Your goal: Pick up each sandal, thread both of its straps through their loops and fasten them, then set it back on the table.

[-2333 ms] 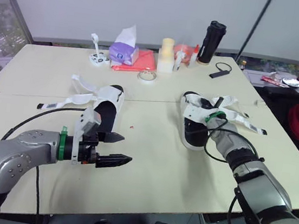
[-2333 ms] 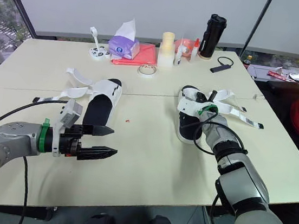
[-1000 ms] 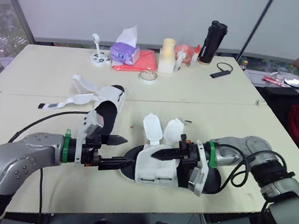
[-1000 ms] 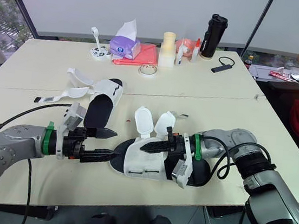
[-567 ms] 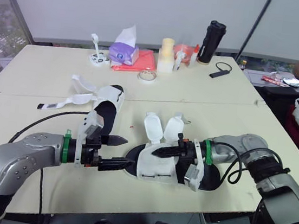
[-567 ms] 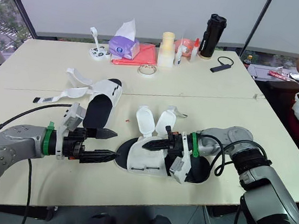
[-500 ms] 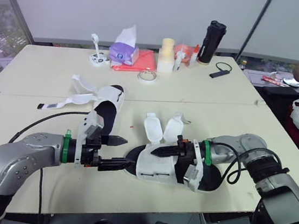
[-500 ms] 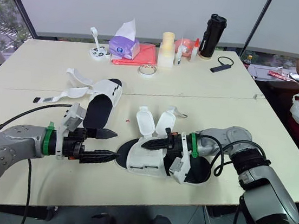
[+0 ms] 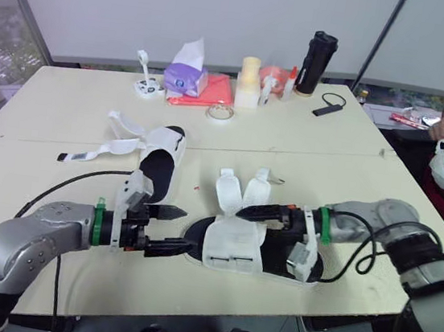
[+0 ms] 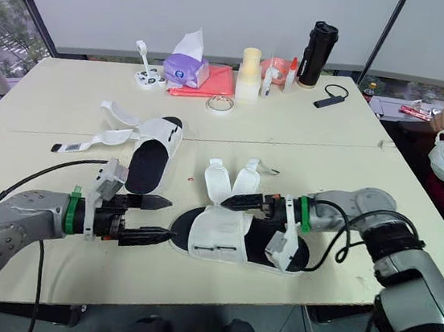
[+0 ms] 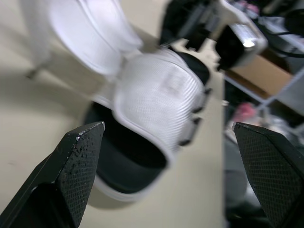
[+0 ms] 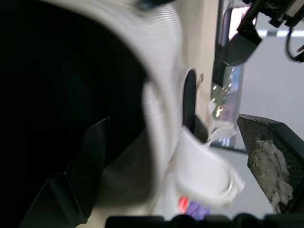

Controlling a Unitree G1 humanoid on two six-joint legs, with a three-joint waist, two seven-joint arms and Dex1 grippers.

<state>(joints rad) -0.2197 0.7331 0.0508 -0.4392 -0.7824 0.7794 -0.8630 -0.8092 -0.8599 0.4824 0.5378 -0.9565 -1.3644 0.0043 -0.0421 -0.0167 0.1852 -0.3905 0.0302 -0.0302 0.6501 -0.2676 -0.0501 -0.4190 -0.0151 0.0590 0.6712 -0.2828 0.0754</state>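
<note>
Sandal [image 10: 214,234] lies lower centre on the surface [image 10: 327,171], right gripper [image 10: 232,216] jaws spread around its upper; left gripper [image 10: 168,220] jaws released beside its toe. Strap tag [image 10: 64,147] on the other sandal [image 10: 148,157] is unreadable.

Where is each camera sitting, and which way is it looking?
Left eye view: on the head, looking down over the table; left arm and right arm show.
Right eye view: beside it, same scene, both arms.
Left wrist view: on that wrist, looking along the open left fingers at the near sandal.
Right wrist view: on that wrist, between the open right fingers, very close to that sandal.
Both wrist views share that sandal.
</note>
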